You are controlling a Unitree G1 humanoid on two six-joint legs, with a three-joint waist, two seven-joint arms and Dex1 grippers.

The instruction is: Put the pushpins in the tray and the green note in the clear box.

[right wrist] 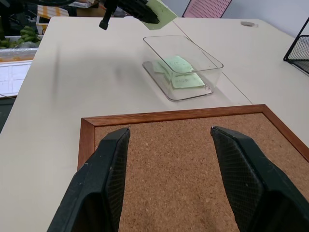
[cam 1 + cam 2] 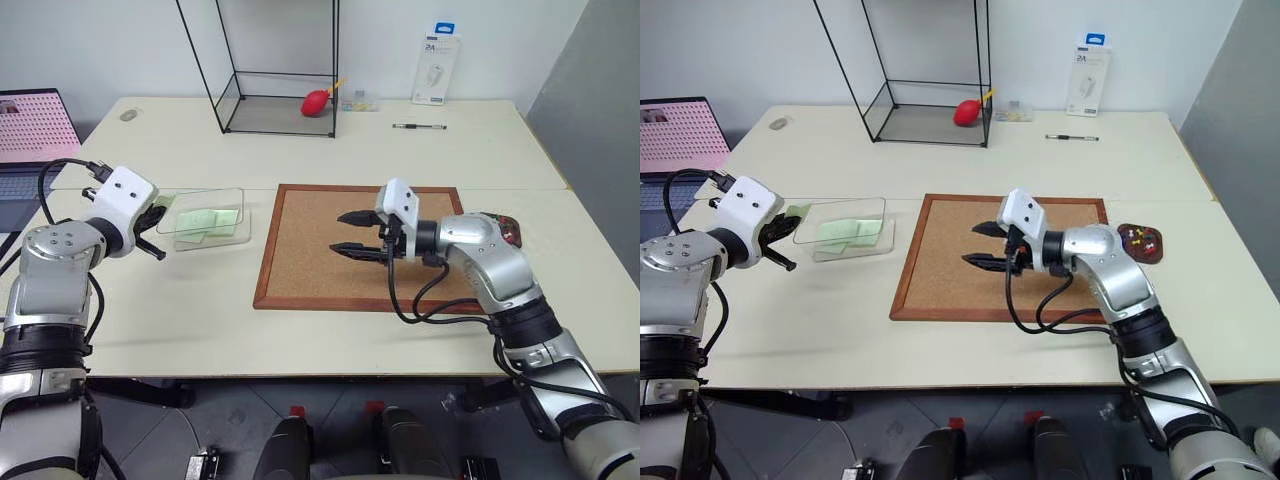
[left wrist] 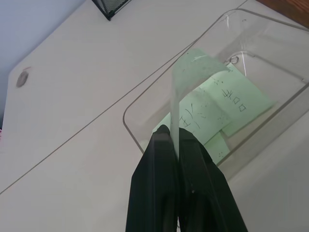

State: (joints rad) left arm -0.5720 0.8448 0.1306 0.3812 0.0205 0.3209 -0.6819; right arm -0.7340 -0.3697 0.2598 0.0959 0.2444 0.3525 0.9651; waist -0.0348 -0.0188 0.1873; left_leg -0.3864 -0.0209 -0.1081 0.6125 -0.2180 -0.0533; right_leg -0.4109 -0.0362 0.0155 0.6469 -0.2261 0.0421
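I see the green note (image 3: 193, 79) pinched between the closed fingers of my left gripper (image 3: 174, 137). It stands up from the fingertips and its free end reaches over the near rim of the clear box (image 2: 232, 192). The left wrist view shows what the head views cannot: the handwriting on the other green slips that already lie flat inside the box, just beyond the fingertips. In the head views the box sits on the table (image 2: 180, 320), in front of this gripper.

The tray (image 2: 1140, 243) shows best in the right eye view, behind my right forearm, just right of the far right corner of the cork board (image 2: 310, 270), and it has the pushpins (image 2: 1137, 240) in it, red and yellow heads. My right gripper (image 2: 358, 232) hovers over the cork board with its fingers spread apart and nothing between them. Its wrist view looks between the fingers across the cork to the box beyond.
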